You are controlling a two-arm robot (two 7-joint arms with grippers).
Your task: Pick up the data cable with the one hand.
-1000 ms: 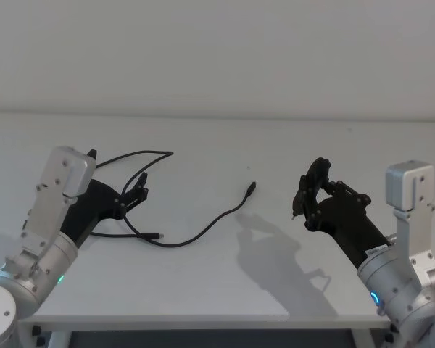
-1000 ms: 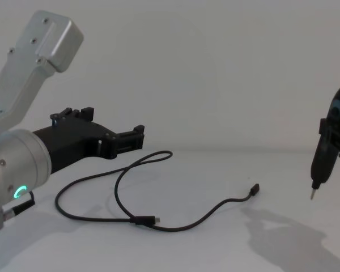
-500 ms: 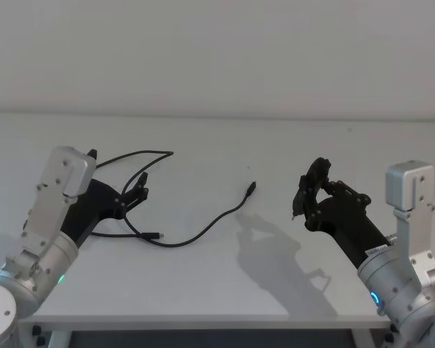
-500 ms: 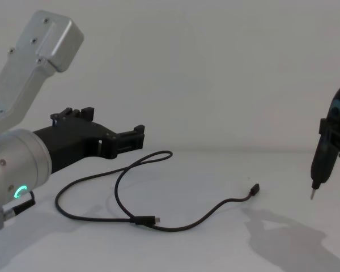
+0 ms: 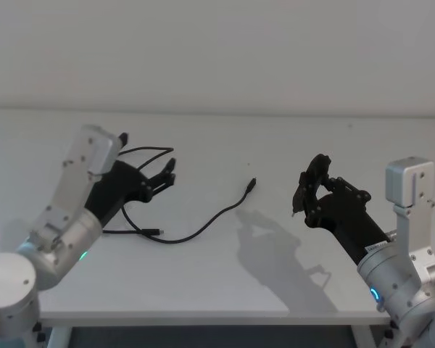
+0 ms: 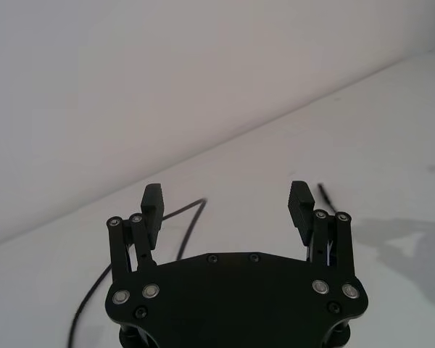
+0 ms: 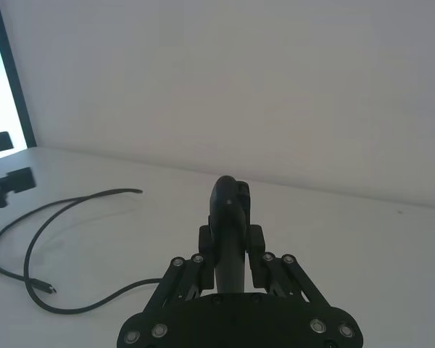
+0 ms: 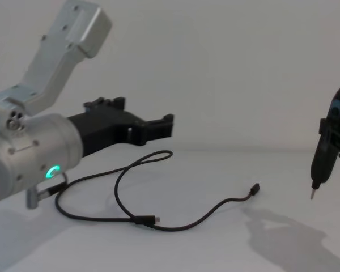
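The data cable [image 5: 203,226] lies in loose black loops on the white table, one plug [image 5: 252,186] pointing toward the middle. It also shows in the chest view as the data cable [image 8: 181,226]. My left gripper [image 5: 167,171] hovers open above the cable's left loop, with nothing between its fingers [image 6: 152,206]. From the chest the left gripper [image 8: 163,127] sits higher than the cable's far end. My right gripper [image 5: 313,187] stays off to the right, shut on a black pen-shaped tool [image 8: 322,161] whose tip points down.
The white table [image 5: 225,290] has a front edge close to me and a plain wall behind it. Open tabletop lies between the cable's plug and the right arm. The right arm casts a shadow [image 5: 275,254] on the table.
My left arm has risen and swung forward and to the right, bringing its open gripper over the cable's left loop. The cable and the right arm have not moved.
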